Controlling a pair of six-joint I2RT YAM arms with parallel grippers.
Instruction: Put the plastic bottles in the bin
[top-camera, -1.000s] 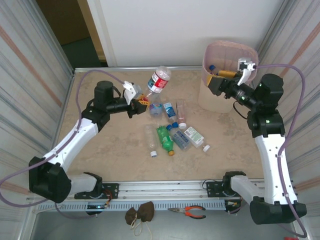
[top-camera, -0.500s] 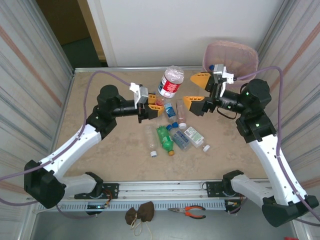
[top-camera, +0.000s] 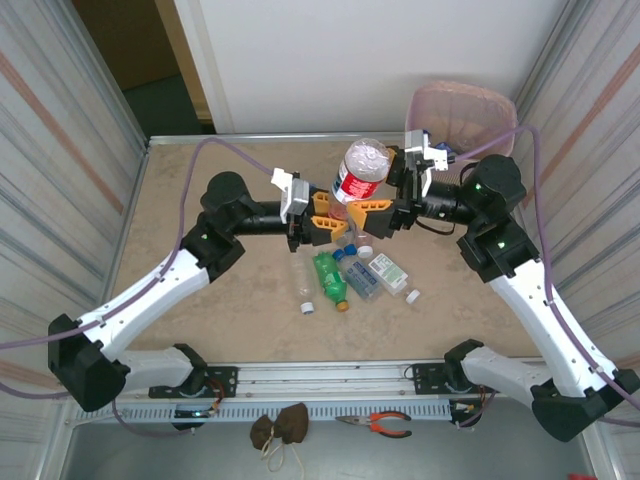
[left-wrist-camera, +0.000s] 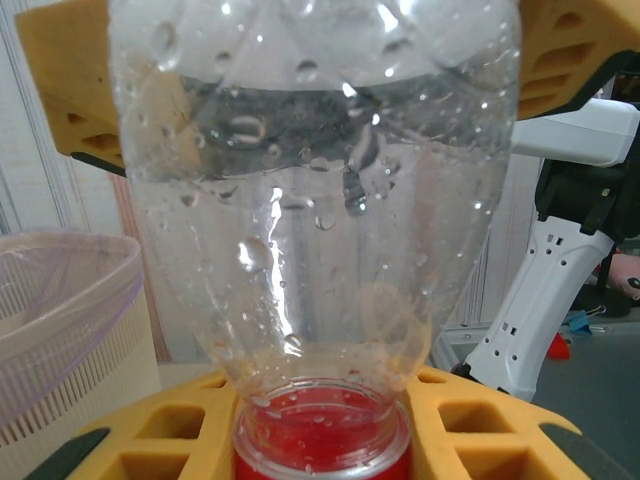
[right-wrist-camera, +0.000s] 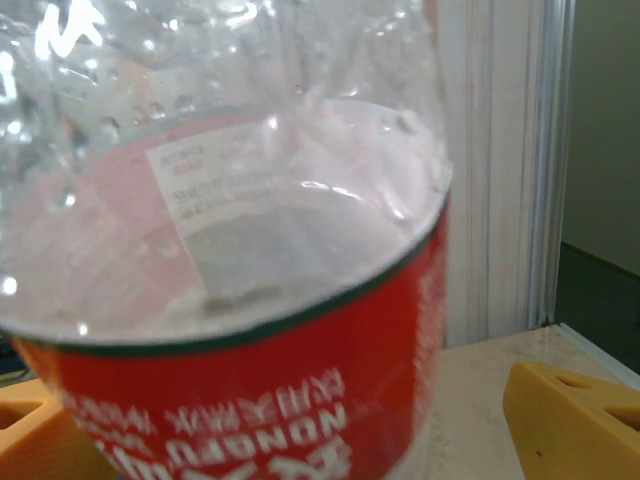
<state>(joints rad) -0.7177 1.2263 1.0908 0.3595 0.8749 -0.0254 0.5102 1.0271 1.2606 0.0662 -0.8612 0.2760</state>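
A clear plastic bottle with a red label hangs in the air over the middle of the table. My left gripper is shut on its red-capped neck. My right gripper is open, with its yellow fingers on either side of the bottle's body; the right finger stands apart from the label. Several more plastic bottles lie below, among them a green one and a clear one. The pale pink bin stands at the far right corner, and its liner also shows in the left wrist view.
The bottles in the pile have their caps on. Orange-handled pliers and a brown bundle rest on the near ledge. Corrugated walls close in both sides. The right arm's white link stands well to the right of the held bottle.
My left arm has carried the bottle to the right and higher. My right gripper came away from the bin, opened, and swung left until it straddles the bottle.
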